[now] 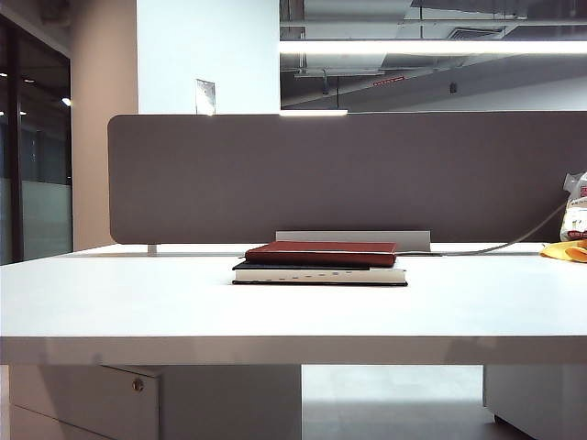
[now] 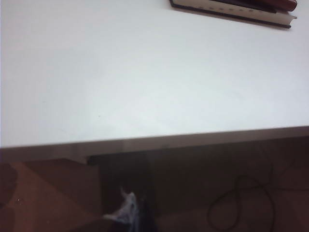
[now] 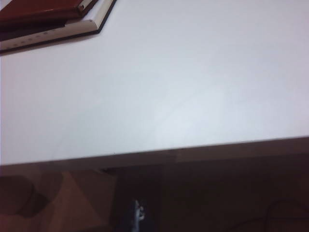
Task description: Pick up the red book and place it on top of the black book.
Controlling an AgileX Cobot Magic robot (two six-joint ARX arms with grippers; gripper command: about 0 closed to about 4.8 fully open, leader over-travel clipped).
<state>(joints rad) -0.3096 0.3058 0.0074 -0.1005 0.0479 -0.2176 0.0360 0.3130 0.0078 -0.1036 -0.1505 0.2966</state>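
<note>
The red book (image 1: 321, 253) lies flat on top of the black book (image 1: 319, 274), near the middle of the white table (image 1: 183, 302). No arm or gripper shows in the exterior view. The left wrist view looks across the table's front edge at the black book (image 2: 231, 12) with the red book (image 2: 285, 4) on it, far off. My left gripper (image 2: 131, 212) is a dim pale shape in the dark below the table edge, and its jaws are unreadable. In the right wrist view the red book (image 3: 38, 9) rests on the black book (image 3: 48, 34). My right gripper (image 3: 137, 212) sits low in shadow, shut and holding nothing.
A grey partition (image 1: 348, 174) stands behind the books along the table's back edge. A yellow object (image 1: 564, 250), a white bag (image 1: 576, 215) and a cable (image 1: 495, 247) lie at the back right. A dark cable (image 2: 236, 203) loops on the floor below the table.
</note>
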